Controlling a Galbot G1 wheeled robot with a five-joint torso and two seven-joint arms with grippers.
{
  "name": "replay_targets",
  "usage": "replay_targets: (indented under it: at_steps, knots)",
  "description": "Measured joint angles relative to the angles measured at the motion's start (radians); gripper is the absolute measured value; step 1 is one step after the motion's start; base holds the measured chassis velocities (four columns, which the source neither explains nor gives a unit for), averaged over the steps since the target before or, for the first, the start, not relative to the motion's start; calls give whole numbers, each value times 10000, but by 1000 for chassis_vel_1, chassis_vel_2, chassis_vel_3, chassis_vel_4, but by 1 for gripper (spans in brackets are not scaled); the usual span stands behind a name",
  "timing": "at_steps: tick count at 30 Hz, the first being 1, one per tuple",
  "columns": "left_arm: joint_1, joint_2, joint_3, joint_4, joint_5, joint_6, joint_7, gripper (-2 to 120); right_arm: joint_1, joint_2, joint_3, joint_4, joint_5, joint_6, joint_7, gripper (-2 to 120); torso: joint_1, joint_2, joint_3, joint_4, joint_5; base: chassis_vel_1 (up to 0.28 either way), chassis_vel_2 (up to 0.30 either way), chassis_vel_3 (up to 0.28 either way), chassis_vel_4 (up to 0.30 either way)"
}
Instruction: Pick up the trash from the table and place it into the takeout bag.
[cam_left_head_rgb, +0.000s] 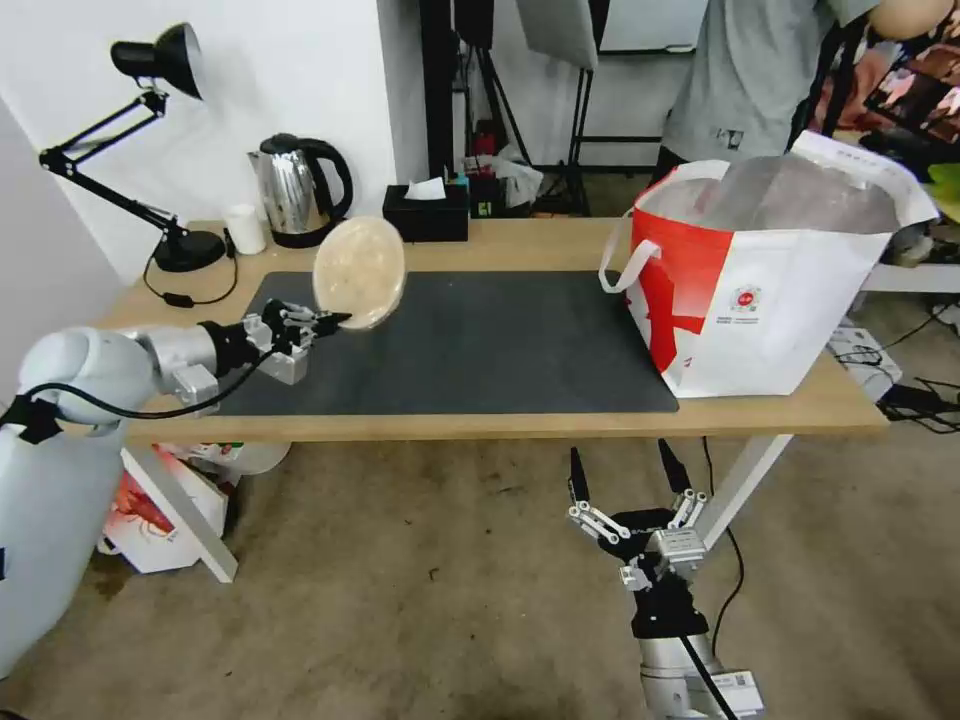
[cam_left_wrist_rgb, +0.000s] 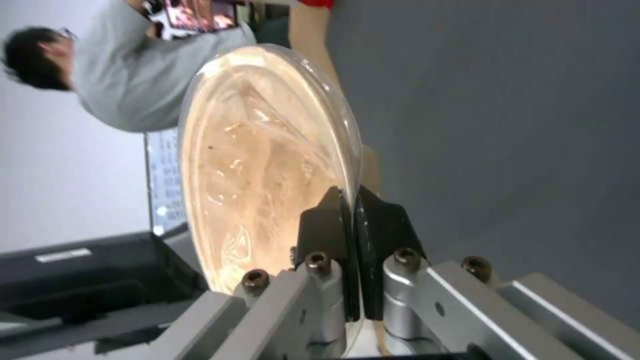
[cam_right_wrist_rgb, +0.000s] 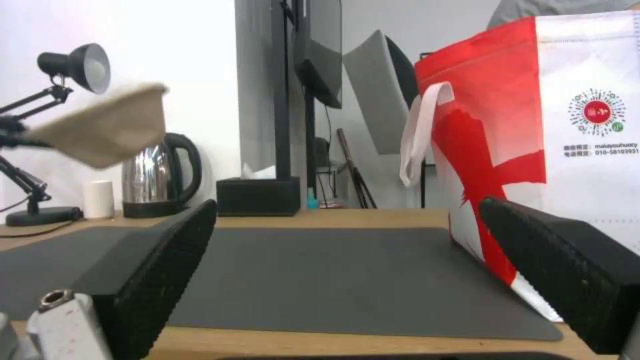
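A shallow tan bowl (cam_left_head_rgb: 360, 272) hangs tipped on edge above the left end of the dark grey mat (cam_left_head_rgb: 480, 340). My left gripper (cam_left_head_rgb: 338, 319) is shut on its lower rim. In the left wrist view the two black fingers (cam_left_wrist_rgb: 327, 225) pinch the thin rim of the bowl (cam_left_wrist_rgb: 267, 165). The takeout bag (cam_left_head_rgb: 760, 290), white with red panels and a foil lining, stands open at the right end of the table (cam_left_head_rgb: 520, 425). My right gripper (cam_left_head_rgb: 618, 452) waits open in front of the table's front edge, a little above the table top, pointing roughly level. From the right wrist, the bowl (cam_right_wrist_rgb: 107, 132) shows far off and the bag (cam_right_wrist_rgb: 553, 150) nearer.
Along the table's back edge stand a black desk lamp (cam_left_head_rgb: 190, 250), a small white cup (cam_left_head_rgb: 245, 230), a steel kettle (cam_left_head_rgb: 300, 190) and a black tissue box (cam_left_head_rgb: 427, 215). A white-and-red box (cam_left_head_rgb: 150, 510) sits on the floor under the table's left end.
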Motion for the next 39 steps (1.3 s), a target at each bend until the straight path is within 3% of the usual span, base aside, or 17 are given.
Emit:
replay_targets:
  at_steps: [11, 19, 24, 32, 39]
  knots:
    - [-1247, 934, 861, -313, -994, 374, -57, 0, 0, 0, 0, 0, 0, 0, 0, 100, -2, 0, 0, 1, 0, 0, 0, 0, 0]
    - [-1949, 1105, 1569, -217, -1327, 408, -59, 0, -1, 0, 0, 0, 0, 0, 0, 100, -2, 0, 0, -1, 1, 0, 0, 0, 0]
    - [-2273, 1123, 1950, -166, -1518, 416, -59, 0, 0, 0, 0, 0, 0, 0, 0, 100, -2, 0, 0, -1, 2, 0, 0, 0, 0]
    - [-3959, 682, 3707, -24, -1968, 422, -330, 0, 0, 0, 0, 0, 0, 0, 0, 100, -1, 0, 0, 0, 2, 0, 0, 0, 0]
    - [-5084, 309, 4551, 83, -2009, 447, -609, 0, -1, 0, 0, 0, 0, 0, 0, 100, -1, 0, 0, 0, 3, 0, 0, 0, 0]
